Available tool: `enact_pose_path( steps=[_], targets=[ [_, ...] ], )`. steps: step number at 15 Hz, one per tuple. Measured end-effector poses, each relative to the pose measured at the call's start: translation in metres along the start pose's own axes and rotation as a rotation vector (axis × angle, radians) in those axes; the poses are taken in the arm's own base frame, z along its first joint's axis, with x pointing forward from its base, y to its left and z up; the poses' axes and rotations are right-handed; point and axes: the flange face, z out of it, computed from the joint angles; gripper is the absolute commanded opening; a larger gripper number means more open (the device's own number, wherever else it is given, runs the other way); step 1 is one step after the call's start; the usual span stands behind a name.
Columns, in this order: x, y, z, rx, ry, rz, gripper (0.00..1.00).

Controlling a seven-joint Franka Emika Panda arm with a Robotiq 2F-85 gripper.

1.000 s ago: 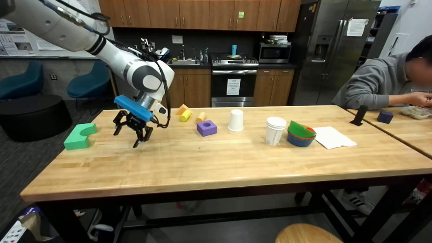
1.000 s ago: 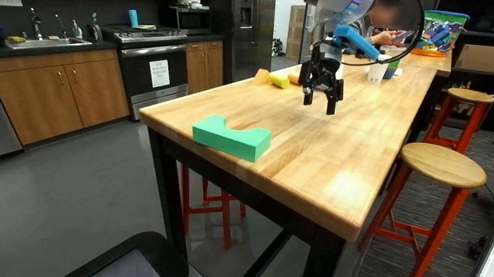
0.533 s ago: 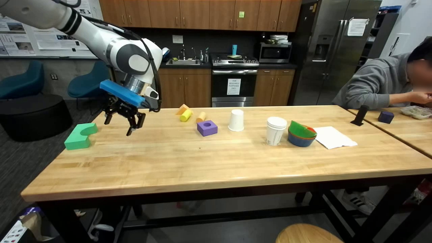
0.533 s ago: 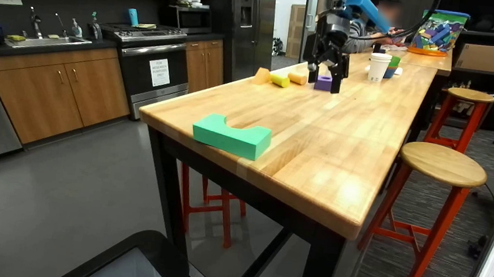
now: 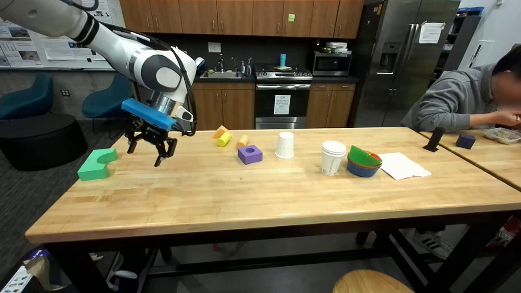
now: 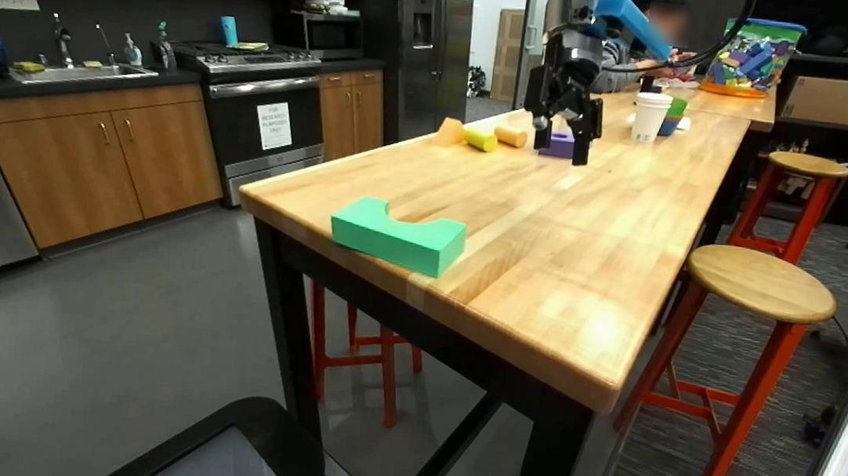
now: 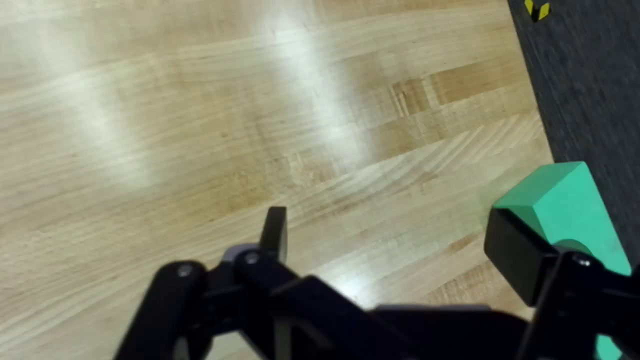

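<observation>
In an exterior view, the gripper (image 5: 143, 157) is spread wide above the table (image 5: 285, 195), with nothing grasped yet; at its nine o'clock the green block (image 5: 93, 166) is left untouched, at three the purple block (image 5: 250, 156) likewise.

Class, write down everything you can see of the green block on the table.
The green block is thick and matte, perhaps foam, with straight outer sides and a rounded notch cut into one long side. It lies flat on the wooden table, close to the end edge, its notch facing the table's middle. Only the table seems to touch it: the open gripper is apart from it, though in the wrist view a finger partly hides it.
</observation>
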Motion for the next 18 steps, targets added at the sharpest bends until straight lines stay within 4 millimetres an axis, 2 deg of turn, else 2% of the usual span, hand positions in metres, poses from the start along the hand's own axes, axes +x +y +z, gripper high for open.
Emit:
enact_pose_path(
  steps=[2, 7, 10, 13, 18],
  targets=[
    [-0.009, 0.022, 0.007, -0.057, -0.03, 0.021, 1.0],
    [-0.047, 0.094, 0.025, -0.182, -0.088, 0.096, 1.0],
    [-0.067, 0.123, 0.031, -0.211, -0.087, 0.118, 1.0],
    [-0.076, 0.132, 0.033, -0.205, -0.078, 0.123, 1.0],
    [-0.076, 0.13, 0.032, -0.207, -0.074, 0.118, 1.0]
  ],
)
